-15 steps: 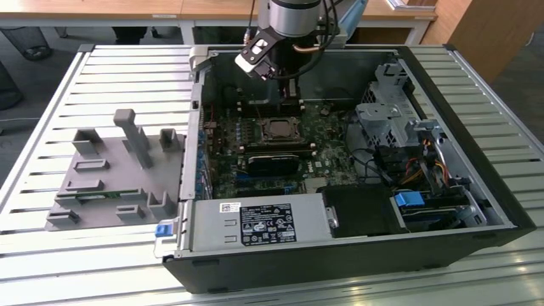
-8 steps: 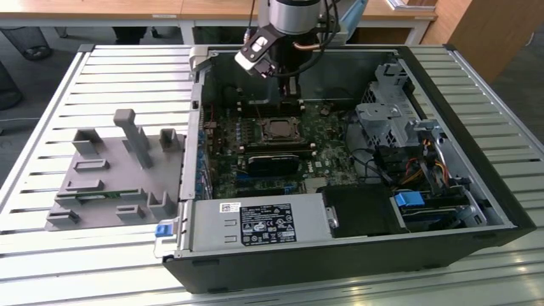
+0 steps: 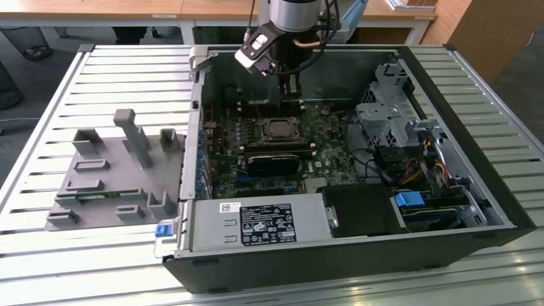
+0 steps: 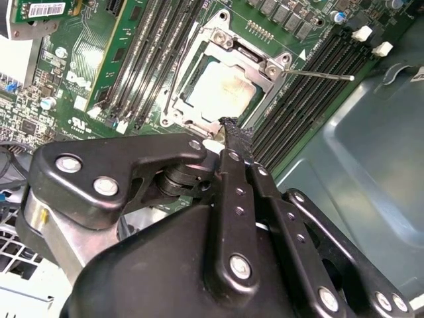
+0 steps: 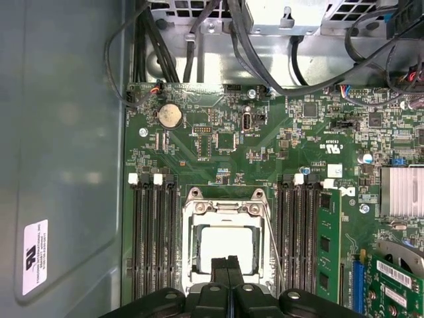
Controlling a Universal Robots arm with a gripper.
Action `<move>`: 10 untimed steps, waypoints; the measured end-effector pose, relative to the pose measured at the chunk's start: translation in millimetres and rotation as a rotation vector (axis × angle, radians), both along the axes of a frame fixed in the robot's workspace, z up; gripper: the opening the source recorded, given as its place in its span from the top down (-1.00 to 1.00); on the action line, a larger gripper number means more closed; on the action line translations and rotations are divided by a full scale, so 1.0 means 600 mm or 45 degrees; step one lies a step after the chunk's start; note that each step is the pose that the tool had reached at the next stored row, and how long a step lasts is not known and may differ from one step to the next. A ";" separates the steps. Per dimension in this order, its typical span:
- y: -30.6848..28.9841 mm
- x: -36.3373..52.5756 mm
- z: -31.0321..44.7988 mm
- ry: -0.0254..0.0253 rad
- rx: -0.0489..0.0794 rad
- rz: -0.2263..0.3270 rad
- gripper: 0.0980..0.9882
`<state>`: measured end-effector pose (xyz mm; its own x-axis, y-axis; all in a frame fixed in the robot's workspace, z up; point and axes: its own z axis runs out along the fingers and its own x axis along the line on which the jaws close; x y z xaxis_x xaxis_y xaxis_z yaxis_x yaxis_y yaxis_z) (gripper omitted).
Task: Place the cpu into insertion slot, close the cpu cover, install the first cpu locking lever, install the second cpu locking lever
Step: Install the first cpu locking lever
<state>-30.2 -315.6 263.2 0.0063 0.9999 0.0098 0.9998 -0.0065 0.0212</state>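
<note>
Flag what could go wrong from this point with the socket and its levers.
1. The shut tool sits right at the edge of the cpu cover; a push slightly off could land on the bare cpu face.
2. One locking lever juts out loose over the memory slots; the narrow tool tip might slip off it and hit them.

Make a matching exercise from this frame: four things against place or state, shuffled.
1 cpu
2 cpu cover
3 gripper
4 grey fixture

A outside the computer case, on the slatted table
B shut, by the chip's edge
C metal frame lying around the chip
D silver face up, on the green board

Pairs: 1-D, 2-C, 3-B, 4-A
</note>
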 end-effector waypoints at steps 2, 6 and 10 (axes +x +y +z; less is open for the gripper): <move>0.0000 0.000 0.001 0.0000 0.000 0.000 0.98; 0.0000 0.000 0.005 0.0001 0.000 0.000 0.98; 0.0000 0.000 0.011 0.0000 0.000 0.000 0.98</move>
